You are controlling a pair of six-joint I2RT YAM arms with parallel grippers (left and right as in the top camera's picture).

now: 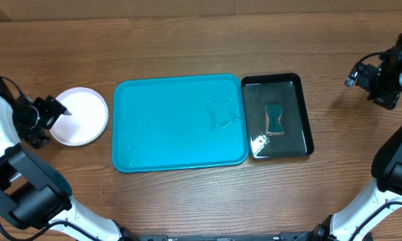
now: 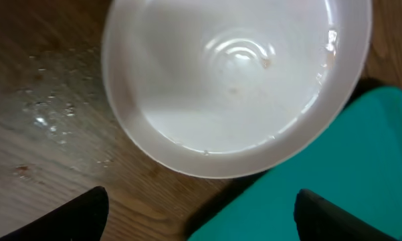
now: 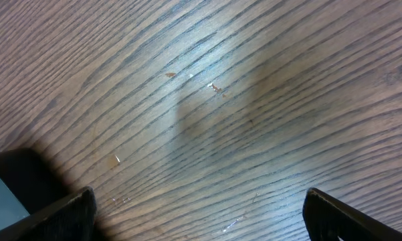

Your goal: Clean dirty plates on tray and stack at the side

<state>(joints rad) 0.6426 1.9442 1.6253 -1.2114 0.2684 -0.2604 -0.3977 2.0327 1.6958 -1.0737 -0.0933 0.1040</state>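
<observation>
A white plate (image 1: 80,116) rests on the wooden table just left of the teal tray (image 1: 179,122), off the tray. In the left wrist view the plate (image 2: 234,80) looks wet, with a faint reddish speck near its middle, and a corner of the tray (image 2: 348,167) shows beside it. My left gripper (image 1: 60,109) hovers at the plate's left edge, open, with nothing between its fingers (image 2: 87,211). My right gripper (image 1: 361,73) hangs open over bare wood at the far right; its wrist view shows only table between the fingertips (image 3: 328,214). The tray holds no plates, only a water film.
A glossy black tray (image 1: 306,127) stands right against the teal tray's right side, with a teal sponge (image 1: 275,119) in it. Water drops (image 2: 47,114) spot the wood beside the plate.
</observation>
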